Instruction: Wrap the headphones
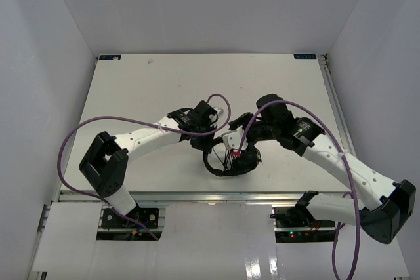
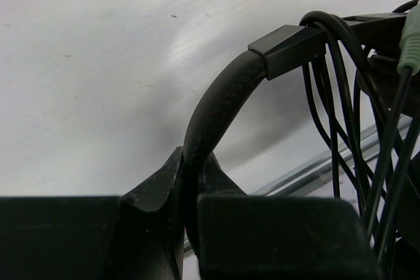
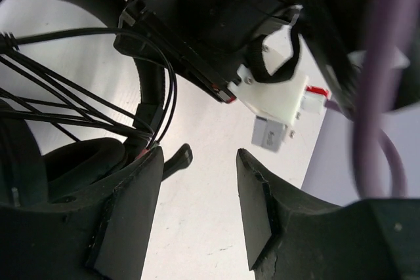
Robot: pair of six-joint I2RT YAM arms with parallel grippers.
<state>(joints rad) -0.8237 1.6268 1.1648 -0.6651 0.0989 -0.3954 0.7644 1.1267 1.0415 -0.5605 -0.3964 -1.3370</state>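
The black headphones (image 1: 230,162) hang over the near middle of the table, with the thin black cable (image 2: 335,122) looped several times across the headband and ear cups. My left gripper (image 1: 209,137) is shut on the headband (image 2: 213,106), which arcs up from between its jaws in the left wrist view. My right gripper (image 1: 237,143) is open and empty, right beside the headphones; in the right wrist view its fingers (image 3: 131,201) straddle bare table, with an ear cup (image 3: 62,162) and the cable strands (image 3: 72,106) just left of them. The cable's plug tip (image 2: 412,37) shows at the right edge.
Thick purple robot cables (image 1: 118,122) arc over both arms. The left arm's wrist body (image 3: 216,24) fills the top of the right wrist view, close to my right gripper. The table's metal front rail (image 1: 197,195) runs just below the headphones.
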